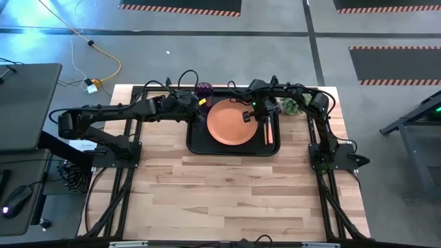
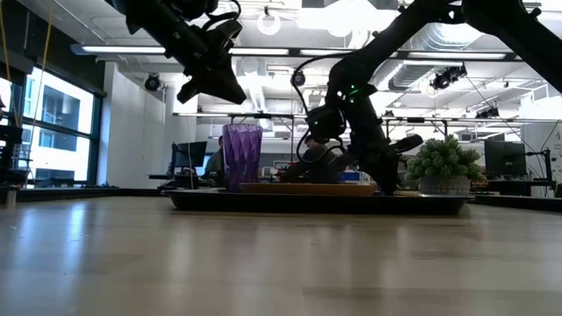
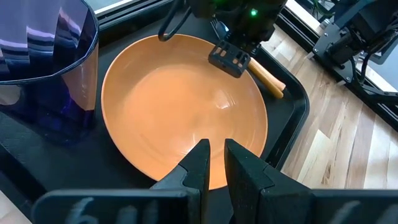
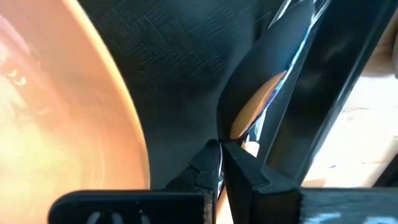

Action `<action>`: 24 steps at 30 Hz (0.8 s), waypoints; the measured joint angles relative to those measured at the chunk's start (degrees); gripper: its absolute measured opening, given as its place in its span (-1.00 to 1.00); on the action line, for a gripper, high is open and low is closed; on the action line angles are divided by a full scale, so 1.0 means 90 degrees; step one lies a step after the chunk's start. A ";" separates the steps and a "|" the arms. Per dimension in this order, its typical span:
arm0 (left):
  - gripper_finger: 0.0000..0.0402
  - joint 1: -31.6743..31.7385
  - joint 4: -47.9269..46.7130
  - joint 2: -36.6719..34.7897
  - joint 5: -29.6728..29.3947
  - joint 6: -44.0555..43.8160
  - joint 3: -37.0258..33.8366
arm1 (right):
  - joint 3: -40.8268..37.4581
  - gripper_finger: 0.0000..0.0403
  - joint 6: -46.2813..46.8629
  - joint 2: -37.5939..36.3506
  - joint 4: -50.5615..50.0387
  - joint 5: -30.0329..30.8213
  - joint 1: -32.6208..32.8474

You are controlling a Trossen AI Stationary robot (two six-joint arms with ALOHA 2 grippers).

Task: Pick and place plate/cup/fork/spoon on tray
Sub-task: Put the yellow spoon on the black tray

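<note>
The right gripper has its jaws pressed nearly together low over the tray, in the strip between the plate and the tray's rim — whether they pinch anything, I cannot tell. An orange handle lies there just beside the plate; fork or spoon is unclear. The left gripper, jaws clenched and empty, hangs above the plate's edge near the cup. The cup stands upright in the tray's corner beside the plate — both inside the tray, at the table's far side.
</note>
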 joint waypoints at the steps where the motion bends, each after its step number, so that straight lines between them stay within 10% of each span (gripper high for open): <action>1: -0.82 0.0000 -0.0002 0.0000 0.0000 0.0000 0.0000 | -0.0001 -0.94 0.0001 0.0000 0.0001 0.0003 0.0000; 24: -0.82 0.0000 -0.0163 0.0000 0.0000 -0.0002 0.0000 | 0.0315 -0.93 -0.0170 0.0219 0.0051 -0.0054 0.0009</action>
